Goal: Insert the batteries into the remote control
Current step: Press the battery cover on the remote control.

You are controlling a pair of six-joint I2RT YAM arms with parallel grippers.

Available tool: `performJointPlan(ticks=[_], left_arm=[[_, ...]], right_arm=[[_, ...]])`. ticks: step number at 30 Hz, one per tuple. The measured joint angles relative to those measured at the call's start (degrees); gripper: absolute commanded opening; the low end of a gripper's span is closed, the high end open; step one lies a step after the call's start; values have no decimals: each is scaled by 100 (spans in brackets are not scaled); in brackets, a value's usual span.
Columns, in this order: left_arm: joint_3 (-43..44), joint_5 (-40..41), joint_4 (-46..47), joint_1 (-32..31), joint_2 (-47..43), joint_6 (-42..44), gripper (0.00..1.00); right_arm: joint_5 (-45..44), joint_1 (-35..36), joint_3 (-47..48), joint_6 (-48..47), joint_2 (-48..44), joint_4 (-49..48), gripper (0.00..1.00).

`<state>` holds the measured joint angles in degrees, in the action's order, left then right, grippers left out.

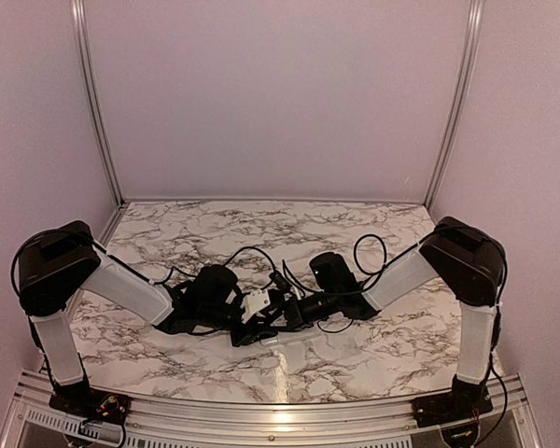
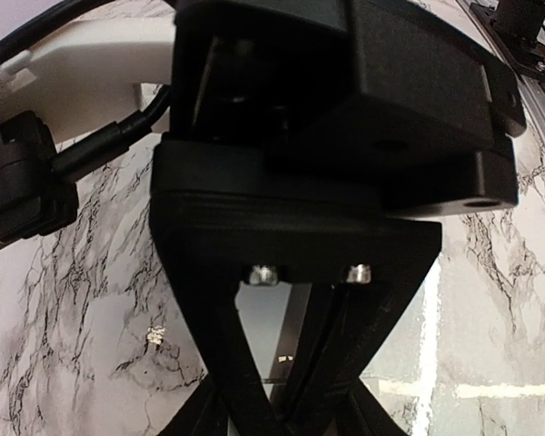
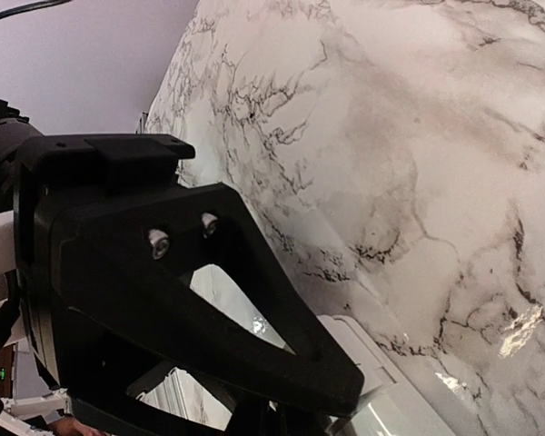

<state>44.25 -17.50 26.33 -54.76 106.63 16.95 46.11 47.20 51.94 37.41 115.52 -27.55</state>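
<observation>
Seen from above, two robot arms with white sleeves and black joints reach in from the near corners of a desk (image 1: 168, 229) with a white, grey-veined marble top. They meet low over its middle.

The left hand (image 1: 259, 329) and the right hand (image 1: 294, 315) sit close together in one dark tangle. Black cables (image 1: 252, 252) loop over it, so the fingertips are hard to separate. The right hand's fingers are closed together, and I cannot tell whether anything thin is pinched between them. I cannot tell how the left hand's fingers stand.

The remote control (image 1: 278, 341) shows as a pale strip lying flat on the desk. It is just below the two hands and partly under them.

In the right wrist view a black triangular frame (image 3: 163, 300) with two screw heads fills the lower left. Past its tip, a white corner of the remote control (image 3: 368, 350) lies on the marble.

In the left wrist view a bulky black housing (image 2: 300, 236) with two screws blocks most of the picture. Dark struts cross beneath it. A narrow gap between them shows only a pale surface.

The batteries cannot be picked out in any view.

Plain lilac walls (image 1: 280, 93) enclose the desk, with metal posts (image 1: 93, 103) at the back corners and a metal rail (image 1: 261, 420) along the near edge.
</observation>
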Motion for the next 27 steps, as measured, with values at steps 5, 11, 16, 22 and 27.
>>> performJointPlan(ticks=[5,11,16,22,27], left_arm=[[-4,0,-9,9,13,46,42],[-28,2,-35,33,0,48,43],[-26,4,-98,33,0,63,43],[-26,-2,-168,44,-15,52,49],[-31,-2,-173,63,-59,-22,55]], right_arm=[[-55,-17,-83,-63,-138,74,5],[-11,-85,-188,-168,-243,146,6],[15,-192,-389,-258,-398,254,6],[55,-214,-404,-350,-446,330,6],[114,-216,-404,-361,-446,345,5]])
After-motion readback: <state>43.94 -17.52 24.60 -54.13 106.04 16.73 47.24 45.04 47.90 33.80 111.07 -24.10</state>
